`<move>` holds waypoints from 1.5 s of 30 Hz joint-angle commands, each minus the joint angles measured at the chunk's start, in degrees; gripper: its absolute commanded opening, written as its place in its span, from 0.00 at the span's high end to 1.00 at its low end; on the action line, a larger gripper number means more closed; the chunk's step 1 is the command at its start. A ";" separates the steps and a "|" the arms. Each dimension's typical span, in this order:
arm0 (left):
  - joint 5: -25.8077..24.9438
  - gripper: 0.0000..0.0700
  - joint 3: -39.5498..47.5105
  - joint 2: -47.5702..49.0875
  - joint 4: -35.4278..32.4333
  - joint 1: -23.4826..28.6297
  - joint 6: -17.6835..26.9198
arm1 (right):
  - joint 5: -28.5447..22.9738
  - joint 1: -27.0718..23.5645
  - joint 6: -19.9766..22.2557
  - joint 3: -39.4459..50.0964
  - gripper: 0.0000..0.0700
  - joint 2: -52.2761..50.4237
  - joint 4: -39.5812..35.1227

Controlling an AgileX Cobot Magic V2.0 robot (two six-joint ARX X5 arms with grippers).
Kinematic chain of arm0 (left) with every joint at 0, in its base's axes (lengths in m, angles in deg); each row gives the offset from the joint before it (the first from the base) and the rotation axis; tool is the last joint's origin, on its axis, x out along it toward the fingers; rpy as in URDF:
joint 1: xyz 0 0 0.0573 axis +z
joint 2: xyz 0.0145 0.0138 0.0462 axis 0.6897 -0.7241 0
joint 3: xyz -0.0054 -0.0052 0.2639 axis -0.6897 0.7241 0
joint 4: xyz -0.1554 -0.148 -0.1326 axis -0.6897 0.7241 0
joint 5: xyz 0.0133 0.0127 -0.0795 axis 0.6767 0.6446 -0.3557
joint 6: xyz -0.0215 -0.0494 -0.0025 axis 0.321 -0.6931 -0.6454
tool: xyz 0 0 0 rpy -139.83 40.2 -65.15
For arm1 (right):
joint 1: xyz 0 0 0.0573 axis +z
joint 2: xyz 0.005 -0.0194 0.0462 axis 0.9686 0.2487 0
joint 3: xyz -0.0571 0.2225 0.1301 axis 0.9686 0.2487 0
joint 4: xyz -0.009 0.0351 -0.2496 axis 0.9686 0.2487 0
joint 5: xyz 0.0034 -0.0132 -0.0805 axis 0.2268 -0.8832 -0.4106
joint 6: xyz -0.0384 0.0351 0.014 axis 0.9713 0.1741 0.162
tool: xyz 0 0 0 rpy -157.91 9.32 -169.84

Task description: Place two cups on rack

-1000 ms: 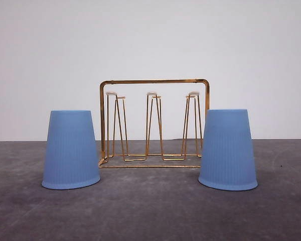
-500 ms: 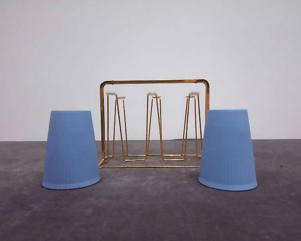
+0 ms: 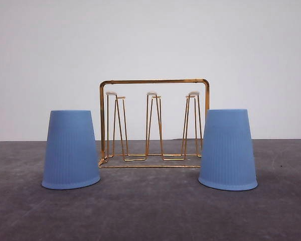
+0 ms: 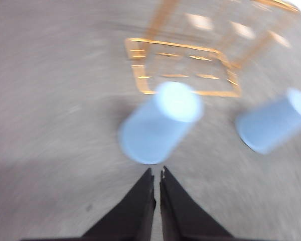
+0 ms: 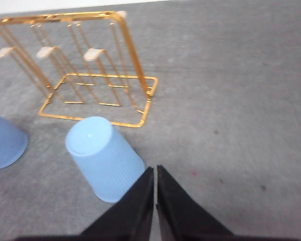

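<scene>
Two blue cups, left cup (image 3: 70, 149) and right cup (image 3: 228, 149), upside down on the grey table (image 3: 150, 211), flanking the gold wire rack (image 3: 186, 159), left pincer (image 4: 156, 175) and right pincer (image 5: 155, 173) both clenched, empty, each near a cup.

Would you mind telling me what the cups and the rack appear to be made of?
The cups look like matte plastic: opaque light blue, finely ribbed, no glare. The rack looks like thin metal wire with a shiny gold finish; its prong tips appear capped in white, perhaps plastic.

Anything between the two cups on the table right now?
In the front view, the rack stands between the left cup and right cup, set slightly behind them; the table nearer the camera is bare.
</scene>
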 commanded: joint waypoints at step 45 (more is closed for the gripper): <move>8.89 0.20 -1.93 -43.72 -37.17 -15.86 12.31 | -0.31 6.54 14.08 -0.70 0.48 -0.15 -3.13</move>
